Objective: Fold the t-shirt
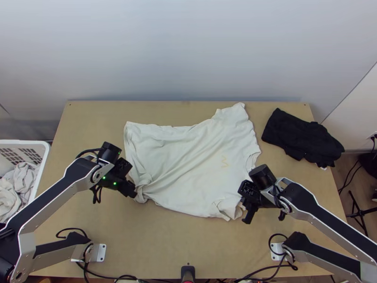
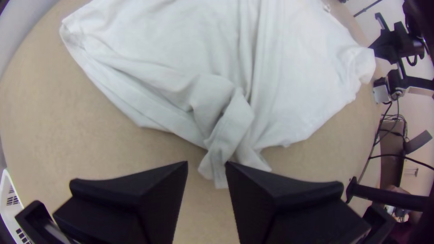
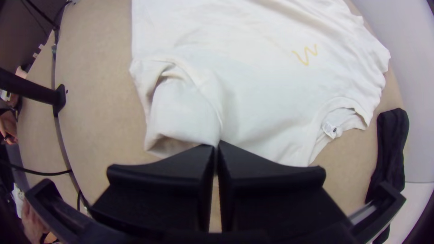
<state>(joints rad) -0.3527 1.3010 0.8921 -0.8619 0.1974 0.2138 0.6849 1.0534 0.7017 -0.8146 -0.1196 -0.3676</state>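
Judge the step as taking hold for straightening or a first fold. Next, close the left gripper (image 2: 206, 164) on the bunched corner (image 2: 231, 129), then lift both sides evenly (mind slippage at the right). Found the t-shirt (image 1: 193, 165) spread but creased on the tabletop (image 1: 179, 240), lying between both sets of jaws. At left, noted jaws well parted, gripping nothing, with corner cloth between the tips. At the right gripper (image 3: 216, 144), noted jaws pressed together, apparently pinching cloth beside the sleeve (image 3: 183, 106).

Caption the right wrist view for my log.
Right gripper shut on the spread white t-shirt beside a sleeve, yellow mark beyond.
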